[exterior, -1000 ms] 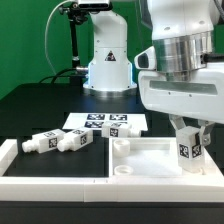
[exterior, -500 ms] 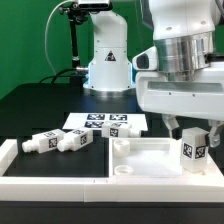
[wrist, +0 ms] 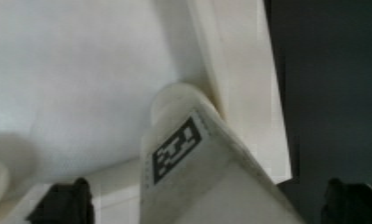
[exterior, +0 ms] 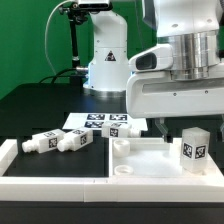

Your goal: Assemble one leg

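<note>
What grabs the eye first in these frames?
The big white gripper housing fills the exterior view's upper right, hanging just above a leg that stands upright in the near right corner of the white square panel. On the exterior view's left, more tagged legs lie on their sides, with the marker board behind them.

Gripper (exterior: 172,127) hangs above the panel (exterior: 150,158), at the exterior view's right. Directly below it, one leg (exterior: 193,150) stands upright on the panel by the right rim; wrist view shows this leg (wrist: 192,150) between the fingertips (wrist: 67,198). Three legs (exterior: 62,142) lie well left of the gripper. Marker board (exterior: 105,123) lies behind-left.
</note>
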`<move>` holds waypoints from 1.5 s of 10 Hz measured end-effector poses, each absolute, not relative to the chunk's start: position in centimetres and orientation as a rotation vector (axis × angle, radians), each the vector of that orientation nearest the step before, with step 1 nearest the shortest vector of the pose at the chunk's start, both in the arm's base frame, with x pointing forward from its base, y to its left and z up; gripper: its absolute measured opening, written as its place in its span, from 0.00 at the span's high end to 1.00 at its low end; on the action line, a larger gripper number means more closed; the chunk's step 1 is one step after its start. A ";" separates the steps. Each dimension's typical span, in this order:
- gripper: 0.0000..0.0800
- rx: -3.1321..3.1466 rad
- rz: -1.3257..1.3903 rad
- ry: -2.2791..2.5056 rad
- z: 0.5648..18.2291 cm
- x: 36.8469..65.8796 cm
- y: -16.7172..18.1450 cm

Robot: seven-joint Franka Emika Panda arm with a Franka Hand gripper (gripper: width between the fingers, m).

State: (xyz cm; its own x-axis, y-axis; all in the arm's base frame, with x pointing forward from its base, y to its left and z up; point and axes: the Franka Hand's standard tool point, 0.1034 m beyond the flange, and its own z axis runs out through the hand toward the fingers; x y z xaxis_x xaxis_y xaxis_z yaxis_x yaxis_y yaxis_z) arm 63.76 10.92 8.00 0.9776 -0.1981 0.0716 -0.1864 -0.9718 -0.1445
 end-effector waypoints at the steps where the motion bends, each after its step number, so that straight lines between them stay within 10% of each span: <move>1: 0.19 -3.036 -0.156 -0.055 8.0 63.8 10.6; 4: 0.19 -3.051 -0.186 -0.423 7.7 63.8 11.1; 6: 0.53 -3.059 -0.180 -0.255 7.7 63.8 11.2; 8: 0.64 -3.062 -0.173 -0.058 7.7 63.8 11.1; 15: 0.64 -2.568 -0.039 1.570 7.7 63.9 10.8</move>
State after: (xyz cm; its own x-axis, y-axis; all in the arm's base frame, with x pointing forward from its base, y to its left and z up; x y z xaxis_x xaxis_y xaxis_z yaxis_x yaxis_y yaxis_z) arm 63.89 10.82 7.71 0.4579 -0.8878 -0.0462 -0.8844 -0.4496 -0.1252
